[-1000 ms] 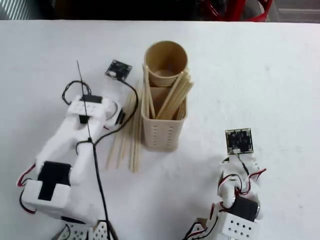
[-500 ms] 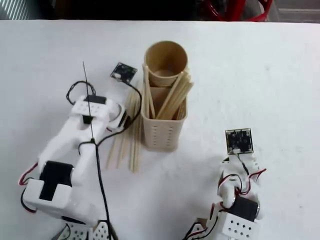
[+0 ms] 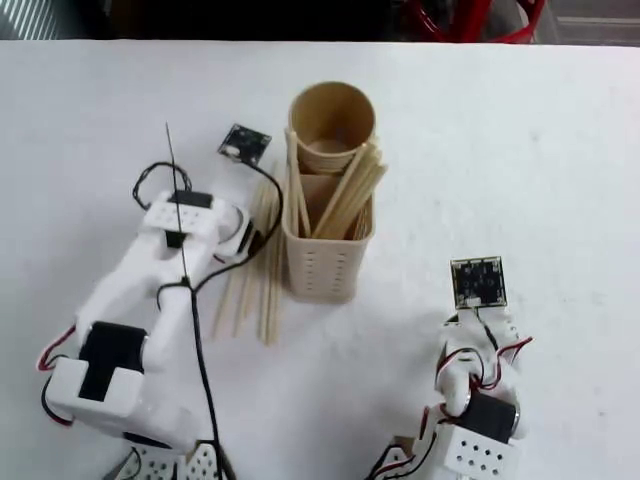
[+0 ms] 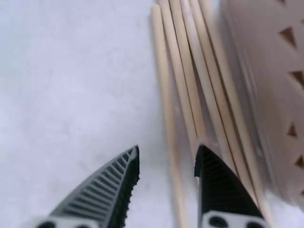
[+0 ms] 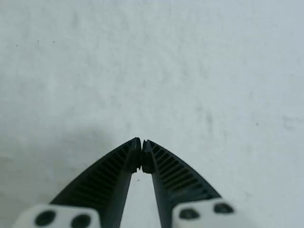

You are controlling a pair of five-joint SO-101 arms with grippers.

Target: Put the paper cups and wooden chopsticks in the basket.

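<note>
A beige perforated basket [image 3: 324, 262] stands mid-table with a paper cup [image 3: 332, 120] leaning in it and several wooden chopsticks [image 3: 350, 195] sticking out. More chopsticks [image 3: 255, 270] lie flat on the table along the basket's left side. My left gripper [image 4: 166, 154] hangs low over these loose chopsticks [image 4: 190, 90], open, with one stick between its fingers and the others under one finger. The basket wall [image 4: 275, 95] is right beside them. My right gripper [image 5: 141, 147] is shut on nothing over bare table, at the front right of the high view.
The left arm [image 3: 150, 290] lies left of the basket with a black cable looping over it. The right arm [image 3: 475, 390] sits near the front edge. A dark floor and a red object show beyond the table's far edge.
The left arm shifted slightly toward the basket and the loose chopsticks a second ago, then held still. The right arm has not moved.
</note>
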